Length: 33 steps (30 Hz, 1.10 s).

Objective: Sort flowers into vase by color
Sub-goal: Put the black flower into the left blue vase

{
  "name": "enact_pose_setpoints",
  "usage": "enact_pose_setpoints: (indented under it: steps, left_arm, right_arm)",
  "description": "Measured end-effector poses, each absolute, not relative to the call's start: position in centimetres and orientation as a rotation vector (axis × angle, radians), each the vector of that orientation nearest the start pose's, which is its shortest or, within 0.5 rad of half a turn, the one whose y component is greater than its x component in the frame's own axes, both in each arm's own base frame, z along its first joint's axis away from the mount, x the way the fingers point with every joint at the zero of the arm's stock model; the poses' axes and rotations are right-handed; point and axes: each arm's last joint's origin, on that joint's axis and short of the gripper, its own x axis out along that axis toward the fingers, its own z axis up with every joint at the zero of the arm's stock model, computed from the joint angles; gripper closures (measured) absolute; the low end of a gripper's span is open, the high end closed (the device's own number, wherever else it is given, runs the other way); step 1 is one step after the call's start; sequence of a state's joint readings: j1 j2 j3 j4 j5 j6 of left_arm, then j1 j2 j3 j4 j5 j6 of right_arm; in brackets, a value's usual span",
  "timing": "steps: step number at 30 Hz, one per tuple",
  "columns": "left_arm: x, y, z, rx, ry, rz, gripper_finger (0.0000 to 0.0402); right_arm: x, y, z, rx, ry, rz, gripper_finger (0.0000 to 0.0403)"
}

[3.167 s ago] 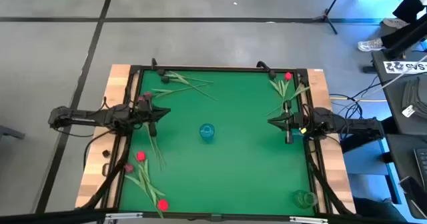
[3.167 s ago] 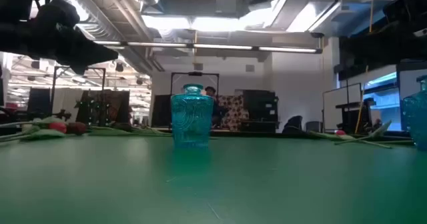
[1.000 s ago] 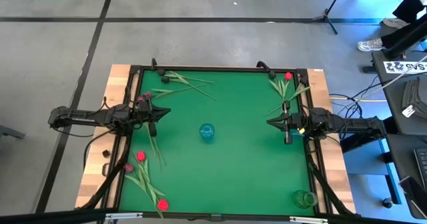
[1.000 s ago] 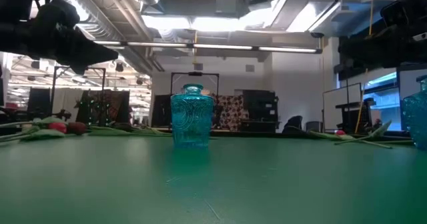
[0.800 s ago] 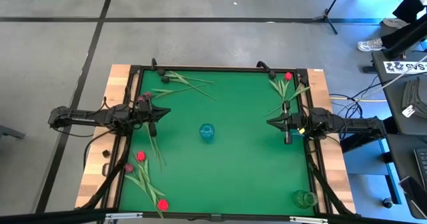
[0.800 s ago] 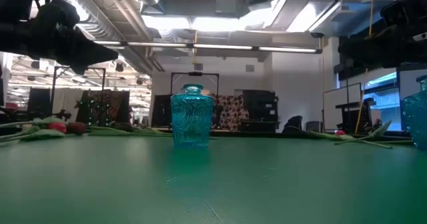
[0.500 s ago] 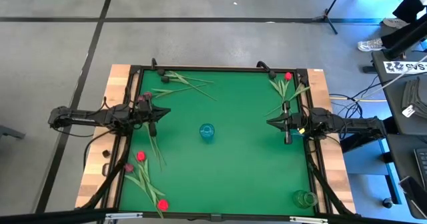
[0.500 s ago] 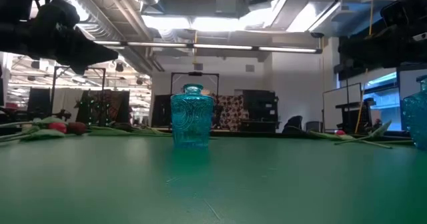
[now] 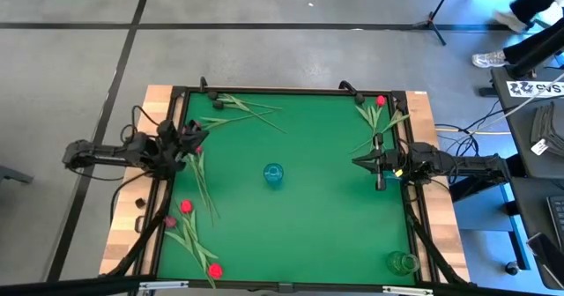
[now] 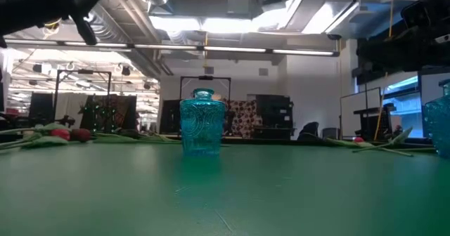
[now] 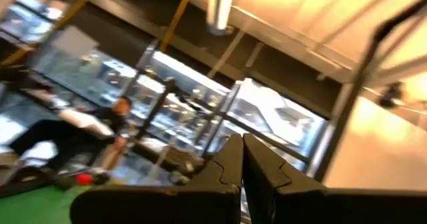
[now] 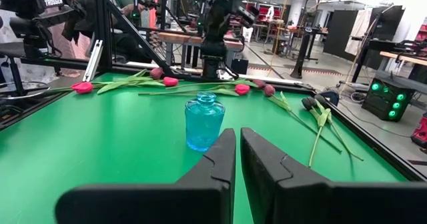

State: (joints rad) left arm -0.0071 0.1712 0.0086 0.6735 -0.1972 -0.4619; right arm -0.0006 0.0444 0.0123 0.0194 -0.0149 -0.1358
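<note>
The blue vase [image 9: 273, 174] stands upright at the middle of the mat [image 9: 300, 234], within reach of both arms, probably so that either can feed it; a second, clear vase [image 9: 403, 262] waits in the near right corner, presumably for another colour. No flower is in either vase yet; the flowers lie flat in loose groups around the mat's edges: red tulips [image 9: 199, 234] near the left front, dark ones [image 9: 193, 130] by the left gripper [image 9: 187, 134], green stems [image 9: 238, 107] along the far side, a red one [image 9: 380, 101] at the far right corner. The left gripper sits over the left edge, tilted upward, fingers pressed together on nothing; the right gripper [image 9: 364, 162] hovers at the right edge facing the blue vase, its fingers all but closed and empty.
</note>
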Motion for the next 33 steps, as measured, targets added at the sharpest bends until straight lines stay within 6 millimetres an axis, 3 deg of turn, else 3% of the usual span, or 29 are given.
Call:
enact_pose_setpoints:
  steps: [12,18,23,28,33]
  left_arm:
    - [12.0,0.6,20.2,-0.587,-0.426,0.134,0.0401]
    - [12.4,2.5,19.1,-0.628,-0.468,0.606,0.0401]
    - [12.4,4.2,18.1,-0.715,-0.509,0.829,0.0401]
    - [12.7,5.4,18.5,-0.74,-0.505,0.805,0.0401]
    - [14.2,5.1,19.8,-0.679,-0.365,0.634,0.0401]
  right_arm:
    - [10.0,0.0,16.6,-0.136,0.011,0.015,0.0377]
    - [10.0,0.0,16.6,-0.136,0.011,0.015,0.0377]
    - [10.0,0.0,16.6,-0.136,0.011,0.015,0.0377]
    - [10.0,0.0,16.6,-0.136,0.012,0.015,0.0377]
    - [10.0,0.0,16.6,-0.136,0.011,0.015,0.0377]
